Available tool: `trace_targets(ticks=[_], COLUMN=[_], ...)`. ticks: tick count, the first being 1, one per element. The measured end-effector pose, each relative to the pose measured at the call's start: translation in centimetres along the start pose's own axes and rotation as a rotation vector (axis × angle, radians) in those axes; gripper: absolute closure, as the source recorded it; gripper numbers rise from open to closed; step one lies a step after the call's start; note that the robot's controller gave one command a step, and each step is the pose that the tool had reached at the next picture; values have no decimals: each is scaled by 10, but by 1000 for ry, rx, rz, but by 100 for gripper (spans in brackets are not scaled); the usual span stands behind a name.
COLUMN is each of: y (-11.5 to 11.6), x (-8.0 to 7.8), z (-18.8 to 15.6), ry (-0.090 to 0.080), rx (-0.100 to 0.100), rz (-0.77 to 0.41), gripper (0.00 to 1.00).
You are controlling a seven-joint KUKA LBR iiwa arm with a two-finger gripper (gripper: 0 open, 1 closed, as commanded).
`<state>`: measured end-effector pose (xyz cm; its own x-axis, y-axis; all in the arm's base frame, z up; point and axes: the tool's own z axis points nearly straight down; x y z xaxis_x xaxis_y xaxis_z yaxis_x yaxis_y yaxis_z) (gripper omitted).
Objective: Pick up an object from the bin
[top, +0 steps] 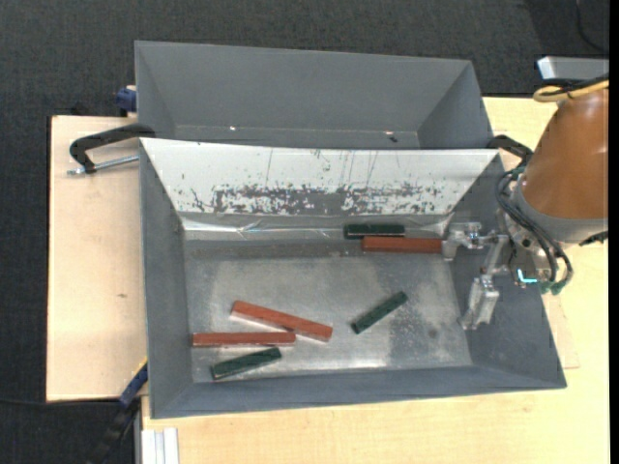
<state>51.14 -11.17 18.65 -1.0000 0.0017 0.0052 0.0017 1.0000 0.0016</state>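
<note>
Your gripper (478, 309) hangs close to the bin's right wall (513, 346). I can't tell whether it's open or closed, and nothing shows in it. The nearest piece, a red-brown bar, lies to its left. Descend here and you'd likely scrape that wall and grasp nothing.

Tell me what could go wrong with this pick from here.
The gripper hangs close to the bin's right wall; descending there may scrape it and catch nothing.
A green bar lies slanted; a misaligned grasp could push it away.
The red-brown bar lies against the back wall, likely hard to grasp.
</note>
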Motion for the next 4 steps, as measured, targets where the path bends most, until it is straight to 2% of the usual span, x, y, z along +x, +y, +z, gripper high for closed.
trace_targets(ticks=[2,3,4], y=[1,-3,4], x=[-2,0,-16], z=[-3,11,5], ry=[-10,7,-25], rx=[2,-4,8], rz=[-4,-87,-150], gripper=[0,0,0])
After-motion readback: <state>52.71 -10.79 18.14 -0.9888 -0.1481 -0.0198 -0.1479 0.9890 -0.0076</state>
